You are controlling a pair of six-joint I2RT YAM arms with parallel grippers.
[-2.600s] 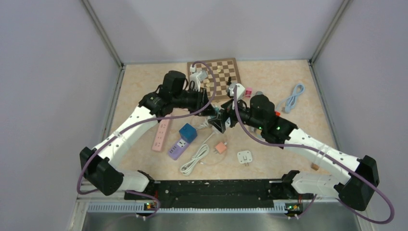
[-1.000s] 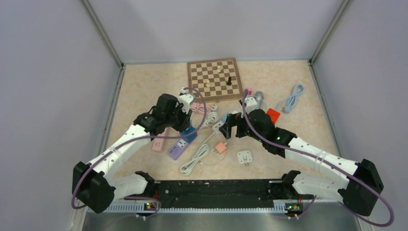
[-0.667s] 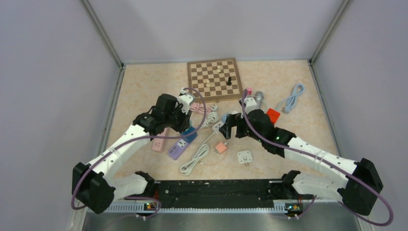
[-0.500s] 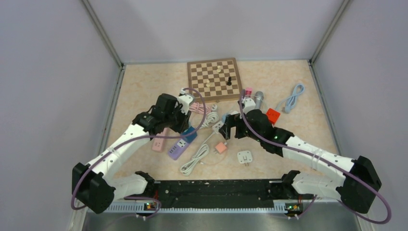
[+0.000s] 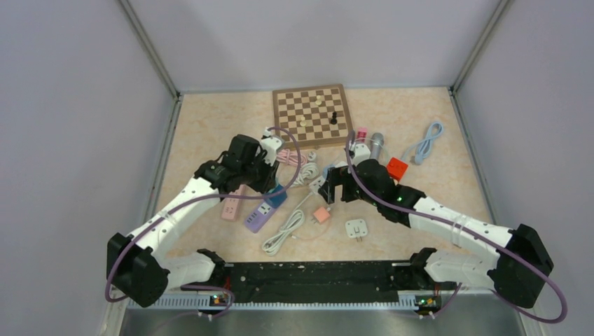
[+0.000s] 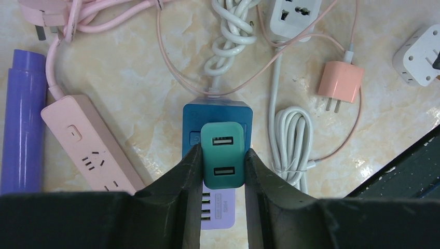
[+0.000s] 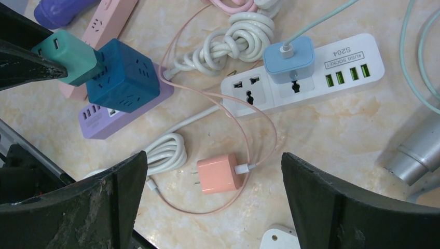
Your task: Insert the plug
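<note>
My left gripper (image 6: 222,161) is shut on a teal USB charger plug (image 6: 223,161) and holds it against the top of a dark blue cube socket (image 6: 218,111). In the right wrist view the teal plug (image 7: 67,56) sits against the blue cube (image 7: 127,80), which rests on a purple power strip (image 7: 101,124). In the top view the left gripper (image 5: 266,183) is over the blue cube (image 5: 275,198). My right gripper (image 7: 212,176) is open and empty, above a salmon pink charger (image 7: 218,175) and next to a white power strip (image 7: 311,72).
A pink power strip (image 6: 88,145), a coiled white cable (image 6: 291,140), a white adapter (image 5: 356,228), a blue plug (image 7: 288,58) in the white strip, a chessboard (image 5: 312,114), a red block (image 5: 396,167), a metal cylinder (image 5: 377,143) and a light blue cable (image 5: 424,143) lie around.
Both arms came down closer to the table. In the last second the left gripper has moved a little on the cube; the right gripper has shifted slightly.
</note>
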